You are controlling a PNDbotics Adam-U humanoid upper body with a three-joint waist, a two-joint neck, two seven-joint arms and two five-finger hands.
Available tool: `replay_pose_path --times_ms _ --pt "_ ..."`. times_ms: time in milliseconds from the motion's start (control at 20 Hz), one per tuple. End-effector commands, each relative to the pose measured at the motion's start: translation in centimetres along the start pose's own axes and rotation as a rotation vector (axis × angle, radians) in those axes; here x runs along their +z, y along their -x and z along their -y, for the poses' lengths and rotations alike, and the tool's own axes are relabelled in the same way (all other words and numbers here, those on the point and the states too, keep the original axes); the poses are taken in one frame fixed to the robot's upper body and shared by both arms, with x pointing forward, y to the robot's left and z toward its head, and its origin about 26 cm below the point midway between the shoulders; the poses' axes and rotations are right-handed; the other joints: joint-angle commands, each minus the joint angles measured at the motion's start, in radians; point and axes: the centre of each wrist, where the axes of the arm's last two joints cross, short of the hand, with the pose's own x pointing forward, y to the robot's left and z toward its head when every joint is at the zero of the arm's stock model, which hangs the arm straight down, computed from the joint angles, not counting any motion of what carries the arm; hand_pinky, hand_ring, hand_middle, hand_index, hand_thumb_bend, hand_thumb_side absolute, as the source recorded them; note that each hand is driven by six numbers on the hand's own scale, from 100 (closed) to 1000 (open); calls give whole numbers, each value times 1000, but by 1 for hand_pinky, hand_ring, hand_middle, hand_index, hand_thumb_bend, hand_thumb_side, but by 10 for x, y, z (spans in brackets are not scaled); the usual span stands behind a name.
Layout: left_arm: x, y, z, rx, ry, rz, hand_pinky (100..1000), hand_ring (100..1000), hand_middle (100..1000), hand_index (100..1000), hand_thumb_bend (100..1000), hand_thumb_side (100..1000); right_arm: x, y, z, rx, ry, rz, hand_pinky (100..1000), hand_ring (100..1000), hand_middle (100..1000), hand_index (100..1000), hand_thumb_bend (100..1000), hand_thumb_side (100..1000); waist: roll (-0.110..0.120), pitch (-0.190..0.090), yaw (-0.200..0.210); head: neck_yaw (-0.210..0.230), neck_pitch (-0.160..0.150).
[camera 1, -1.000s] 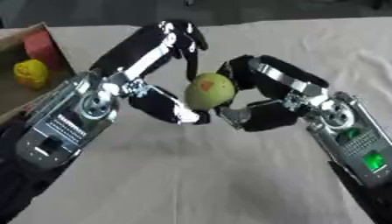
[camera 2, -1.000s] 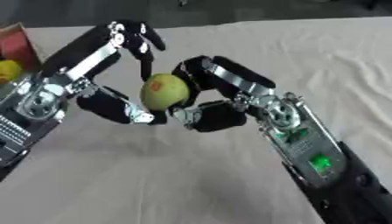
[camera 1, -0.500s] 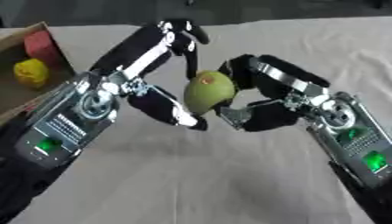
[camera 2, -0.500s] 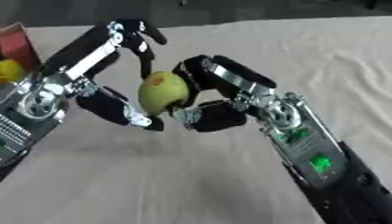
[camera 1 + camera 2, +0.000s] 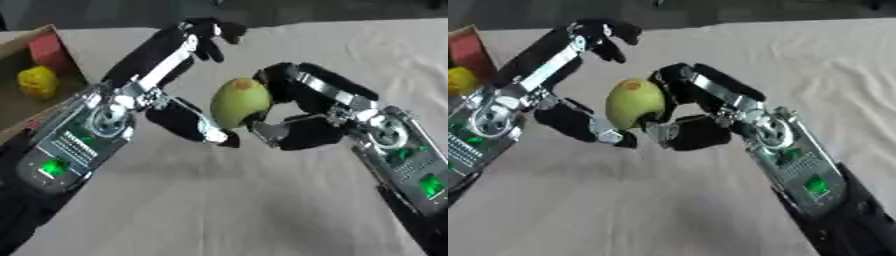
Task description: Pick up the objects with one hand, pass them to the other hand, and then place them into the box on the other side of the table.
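Note:
A yellow-green fruit (image 5: 238, 102) with a brown spot on top is held above the table between my two hands. My right hand (image 5: 311, 112) comes in from the right and is shut on it, with fingers curled over its far side and the thumb under it. My left hand (image 5: 162, 75) is open around the fruit's left side. Its fingers (image 5: 208, 35) stretch up past the fruit, and its thumb (image 5: 197, 127) points at the fruit's lower edge. Whether the thumb touches the fruit I cannot tell.
A cardboard box (image 5: 26, 120) stands at the table's left edge, holding a yellow object (image 5: 37, 82) and a red block (image 5: 48, 50). A beige cloth (image 5: 262, 200) covers the table, bare in front of and behind the hands.
The fruit has tipped slightly more upright between the hands. Both arms stay almost where they were.

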Motion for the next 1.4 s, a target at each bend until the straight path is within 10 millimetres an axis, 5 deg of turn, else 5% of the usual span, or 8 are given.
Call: replay_pose_path --times_ms 50,450,700,1100,1400 --pt "0 -3 -11 -20 -21 25 730 674 762 987 930 173 2 -11 6 18 10 32 522 484 469 483 100 102 0 -19 0 7 -10" --pt "-2 -2 -9 6 -52 14 699 645 702 861 839 199 2 -11 6 15 9 36 521 483 469 481 100 101 0 -19 -3 9 -10" --pt "-4 3 -3 33 -39 -26 658 619 639 702 642 151 2 -11 6 12 12 38 520 483 469 481 100 102 0 -18 -5 10 -9" --pt "-5 6 1 75 22 -44 625 598 625 648 417 107 2 -12 6 9 12 42 520 484 469 480 100 101 0 -18 -8 12 -10" --pt "-7 4 2 116 82 -20 551 519 592 613 428 100 3 -12 6 7 10 44 520 483 470 480 100 101 0 -18 -10 13 -11"
